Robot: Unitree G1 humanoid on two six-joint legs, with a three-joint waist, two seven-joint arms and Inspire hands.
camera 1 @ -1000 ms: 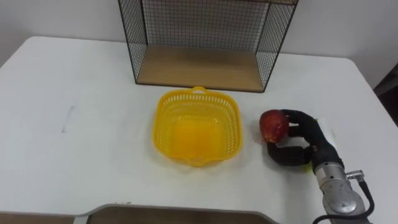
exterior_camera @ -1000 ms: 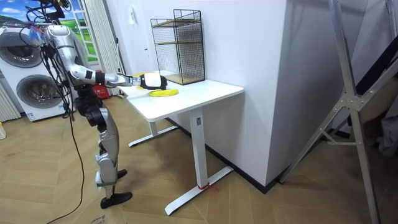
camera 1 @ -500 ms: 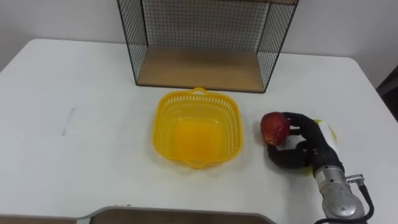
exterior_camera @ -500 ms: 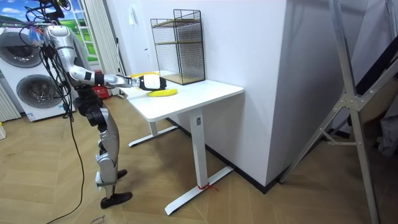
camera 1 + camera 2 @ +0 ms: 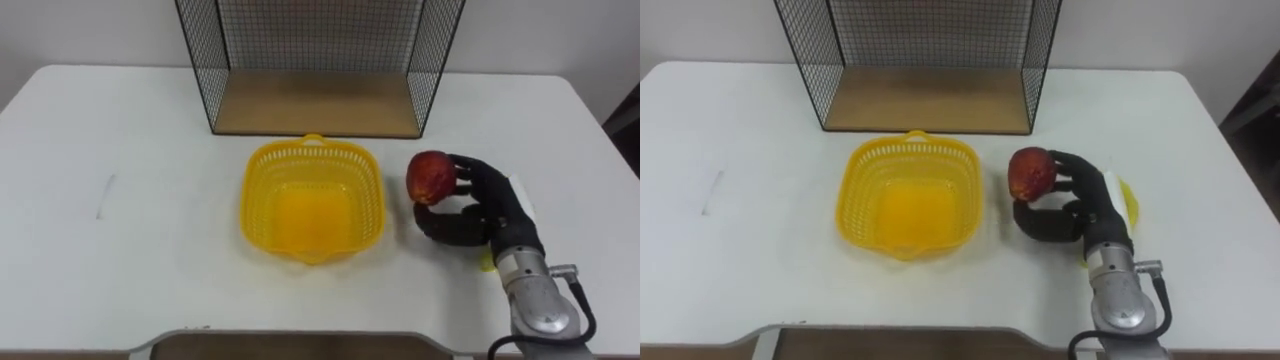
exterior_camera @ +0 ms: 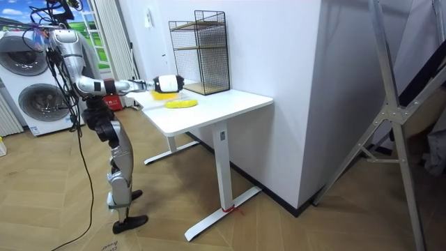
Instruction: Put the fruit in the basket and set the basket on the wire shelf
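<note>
While gripping the red apple (image 5: 430, 177) in curled fingers, the right hand (image 5: 478, 207) is rising off the table (image 5: 130, 150) beside the yellow basket (image 5: 262, 190), nearing the drop-in.

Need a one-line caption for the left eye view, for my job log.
Right hand holds the red fruit beside the empty yellow basket on the white table, wire shelf behind.

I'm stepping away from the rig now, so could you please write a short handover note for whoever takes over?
Right hand: shut on the round red fruit, held just right of the yellow plastic mesh basket.
Basket: empty, on the white table before the black wire shelf with a wooden floor.
Done: fruit grasped.
To do: fruit into basket, basket onto shelf; something yellow shows under the hand, unclear what.
</note>
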